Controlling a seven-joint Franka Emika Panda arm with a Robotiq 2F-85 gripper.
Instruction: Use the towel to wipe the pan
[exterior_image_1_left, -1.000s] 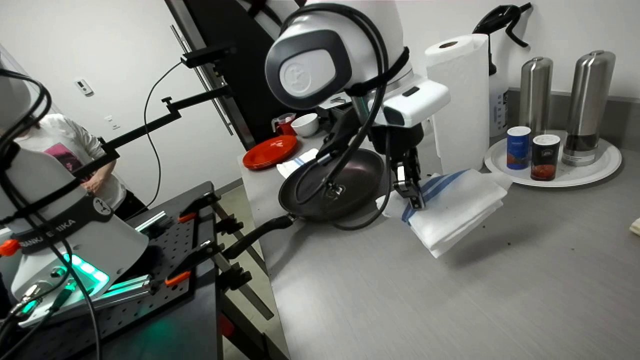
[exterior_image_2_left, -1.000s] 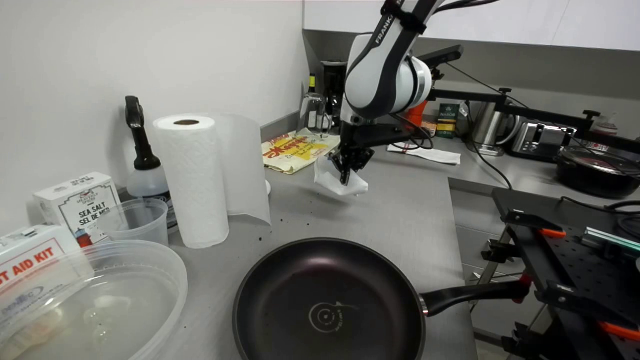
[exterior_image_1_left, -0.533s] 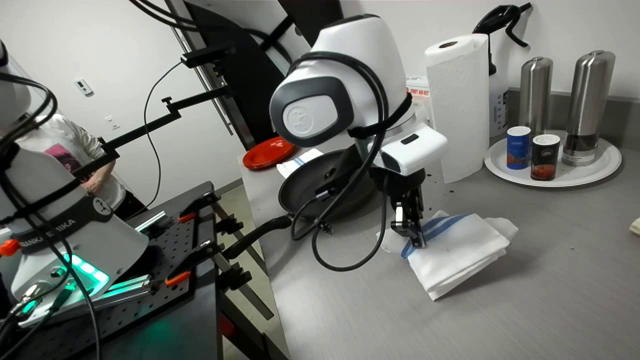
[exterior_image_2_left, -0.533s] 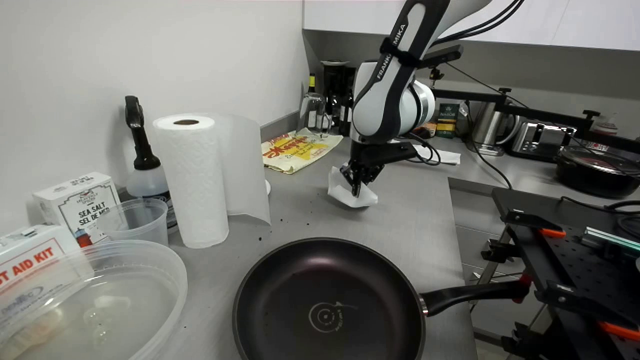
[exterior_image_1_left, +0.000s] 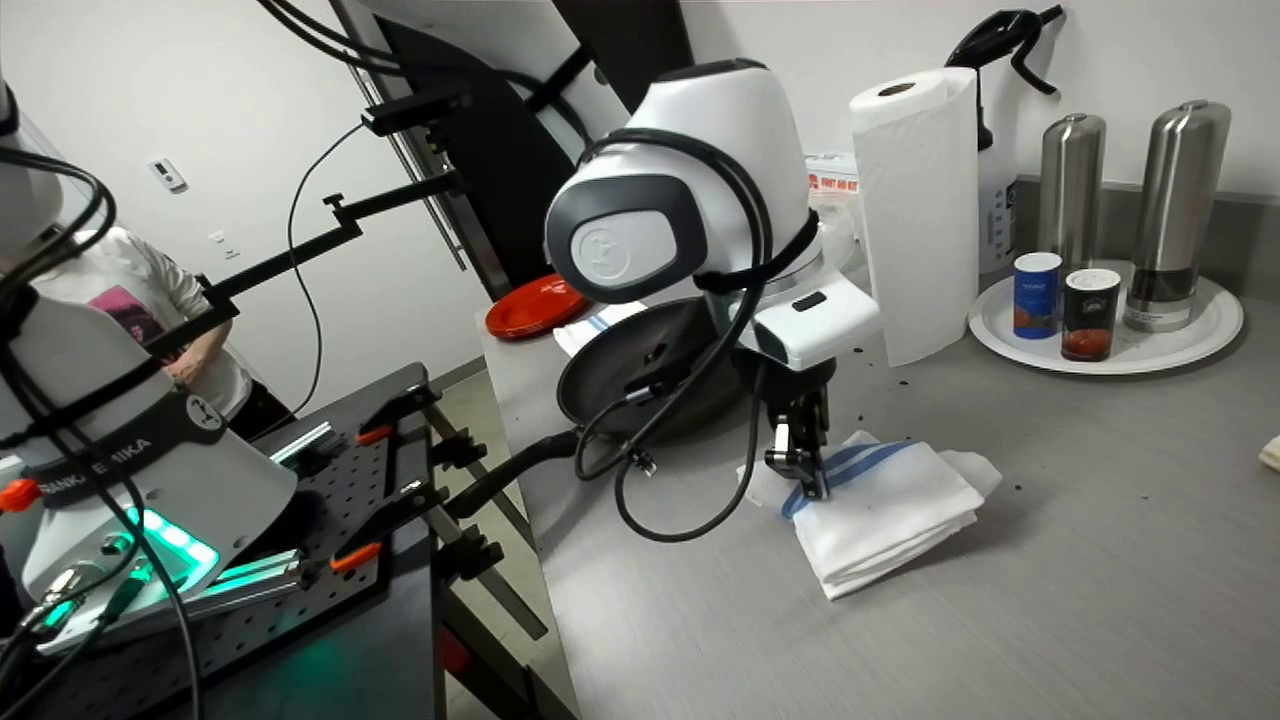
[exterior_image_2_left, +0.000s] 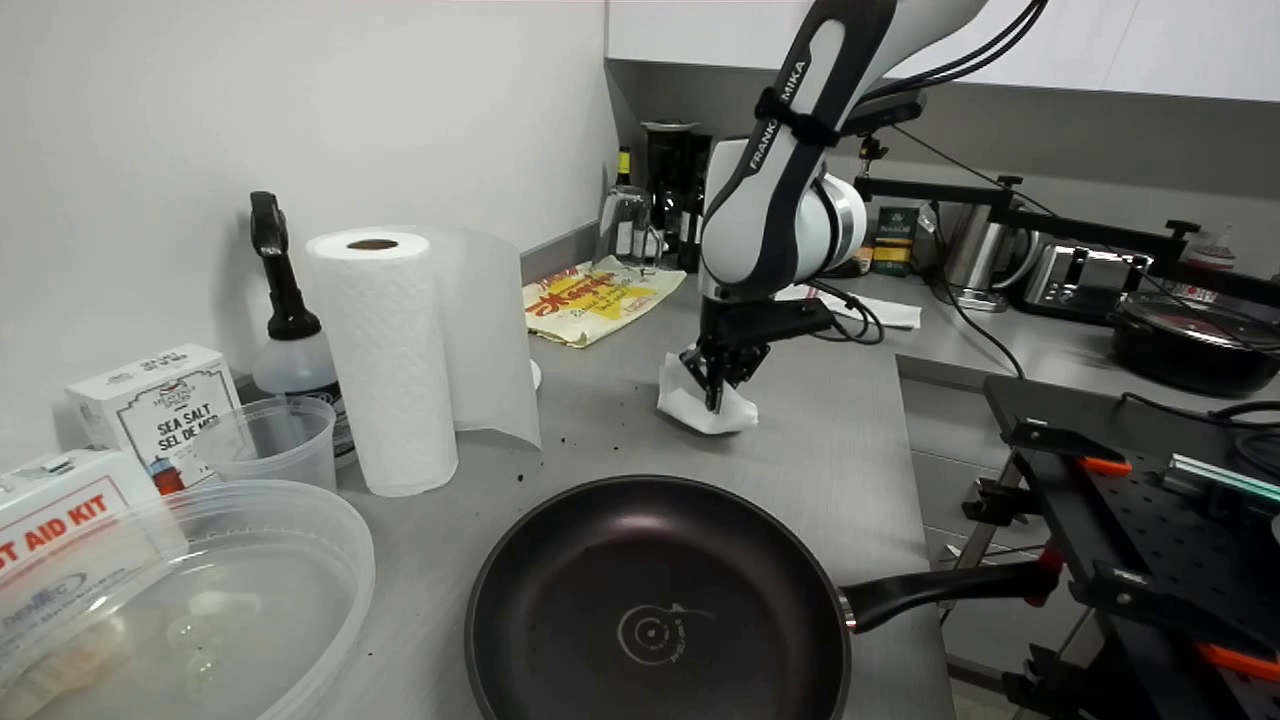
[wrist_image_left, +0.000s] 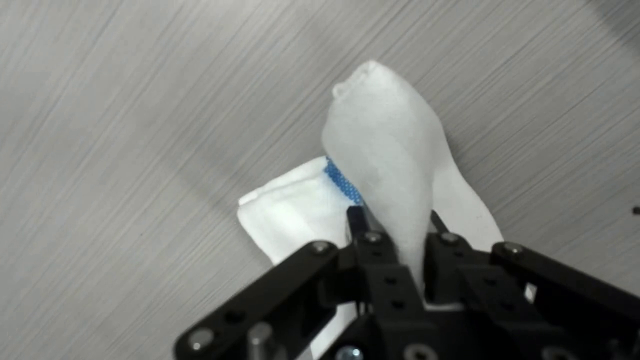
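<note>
We see the pincer pinching a bunched fold of the towel; in the wrist view its black links hide much of the cloth and leave us one short piece of blue stripe, whereas an exterior view gives us the stacked folds. The towel is near the frying pan yet apart from it, and whether its underside touches the desk we cannot tell. The lower edge of an exterior view cuts off the frying pan, whose black handle juts past the desk's edge; in an exterior view the arm covers some of the pan. In both exterior views the paper towel roll hides part of the spray bottle. A clear plastic tub stands before the first aid kit box, whose lettering loses its start there, while an exterior view gives us the full wording. Two steel grinders show in an exterior view alone
</note>
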